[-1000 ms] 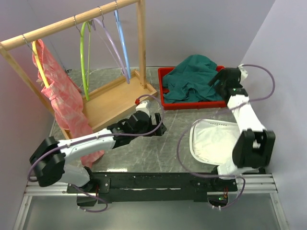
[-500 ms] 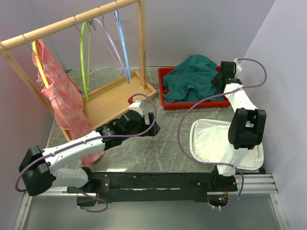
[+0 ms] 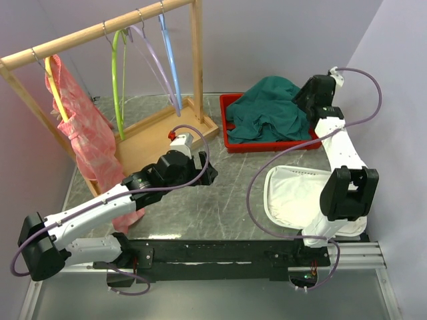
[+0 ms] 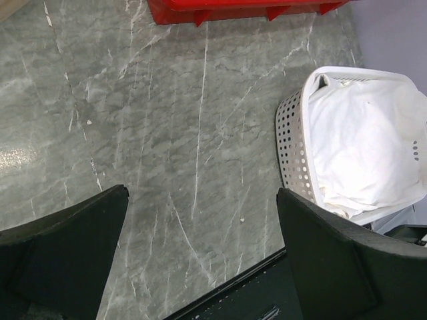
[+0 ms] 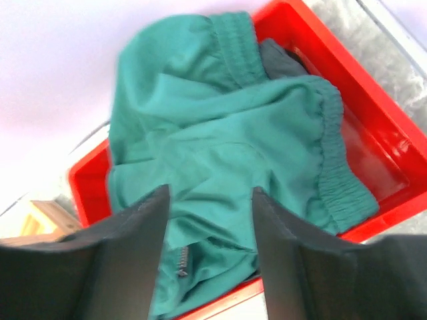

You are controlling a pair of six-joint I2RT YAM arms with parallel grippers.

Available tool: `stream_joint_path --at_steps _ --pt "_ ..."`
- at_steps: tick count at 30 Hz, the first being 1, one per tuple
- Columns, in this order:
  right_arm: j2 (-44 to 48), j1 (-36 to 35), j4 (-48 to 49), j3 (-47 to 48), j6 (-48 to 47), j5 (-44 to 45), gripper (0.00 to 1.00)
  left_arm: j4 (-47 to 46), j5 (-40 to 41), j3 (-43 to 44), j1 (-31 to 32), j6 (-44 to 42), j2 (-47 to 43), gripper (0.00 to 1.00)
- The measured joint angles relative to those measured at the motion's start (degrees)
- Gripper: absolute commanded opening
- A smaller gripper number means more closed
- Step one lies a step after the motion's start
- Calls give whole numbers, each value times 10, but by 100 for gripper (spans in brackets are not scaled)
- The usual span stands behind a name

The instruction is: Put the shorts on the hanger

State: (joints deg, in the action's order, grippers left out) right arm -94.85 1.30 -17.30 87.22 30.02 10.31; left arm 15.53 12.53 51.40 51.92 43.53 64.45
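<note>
The dark teal-green shorts (image 3: 270, 110) lie crumpled in the red tray (image 3: 267, 145) at the back right. In the right wrist view the elastic waistband of the shorts (image 5: 220, 133) runs down the right side. My right gripper (image 3: 308, 100) hovers over the tray's right end; seen from the wrist, the right gripper (image 5: 210, 200) has its jaws apart above the fabric and holds nothing. The lime-green hanger (image 3: 117, 73) hangs empty on the wooden rack (image 3: 100, 30). My left gripper (image 3: 207, 175) stands open over bare table; the left gripper (image 4: 200, 200) is empty.
On the rack hang a pink-red garment (image 3: 90, 143) on a yellow hanger (image 3: 55, 87), a lilac hanger (image 3: 153, 60) and a light-blue hanger (image 3: 171, 60). A white basket (image 3: 293, 193) sits by the right arm's base. A dark garment (image 5: 283, 57) lies under the shorts.
The right gripper has shifted back and up along the tray's right end. The left arm has drawn back and up, carrying its wrist a little left toward the rack.
</note>
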Motion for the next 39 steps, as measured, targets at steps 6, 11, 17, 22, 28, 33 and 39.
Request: stream_joint_path --at_steps 6,11,17,22,28,33,39 --pt "-41 52 32 -50 -2 -39 71 13 -1 4 -1 -2 -1 99" --pt "-99 53 58 -51 -2 -66 35 16 -1 6 -2 -7 -1 99" --pt "-108 43 78 -54 2 -80 0 16 -2 6 -3 -8 -1 99" --pt "-68 22 73 -71 3 -72 0 16 -2 6 -4 -9 -2 99" --pt "54 -42 45 -65 -2 -50 0 23 -1 6 -7 -9 -14 100" --pt "157 -140 27 -10 -21 -18 0 30 5 6 -9 -9 -43 97" --pt "261 -263 11 24 -48 21 0 38 12 6 -10 -9 -83 97"
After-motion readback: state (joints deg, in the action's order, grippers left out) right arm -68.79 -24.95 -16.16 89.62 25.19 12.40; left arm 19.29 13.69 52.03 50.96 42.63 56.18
